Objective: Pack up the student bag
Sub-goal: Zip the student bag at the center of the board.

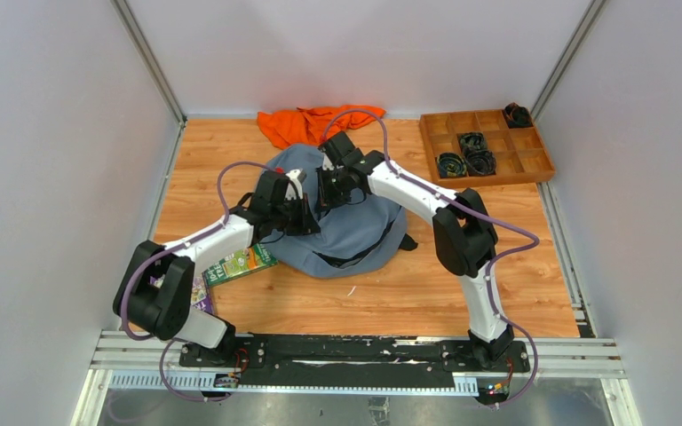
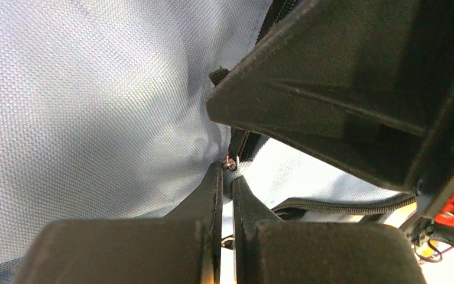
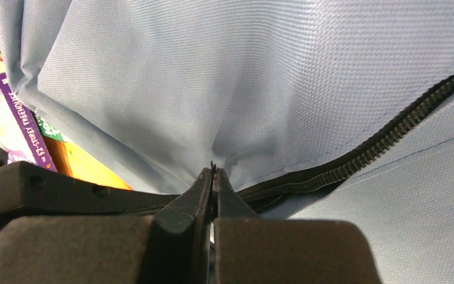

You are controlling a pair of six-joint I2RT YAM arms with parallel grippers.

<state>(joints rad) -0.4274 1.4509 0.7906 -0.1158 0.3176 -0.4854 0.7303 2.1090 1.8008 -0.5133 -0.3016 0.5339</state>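
Top external view has the student bag (image 1: 355, 235) lying slumped in the middle of the table (image 1: 408, 297), with both arms reaching over its upper part. Its zipper (image 3: 390, 139) looks only partly parted, and no wide mouth shows.

The left gripper (image 2: 227, 177) has its jaws drawn together at a small metal ring (image 2: 230, 162) on the zipper line. The fabric puckers toward the tips, so I judge it is pinching the bag there. The right gripper (image 3: 213, 176) has its jaws pressed tight on the thin black zipper pull at the zipper track.

A green book (image 1: 240, 264) lies partly under the bag's left edge, and a purple book (image 1: 201, 293) sits beside it, near the left arm. Both are outside the bag. An orange cloth (image 1: 306, 124) lies behind the bag. A wooden tray (image 1: 488, 180) with dark coiled items stands well apart at the far right.

By this, packing seems barely begun: the bag needs opening, then everything needs loading.
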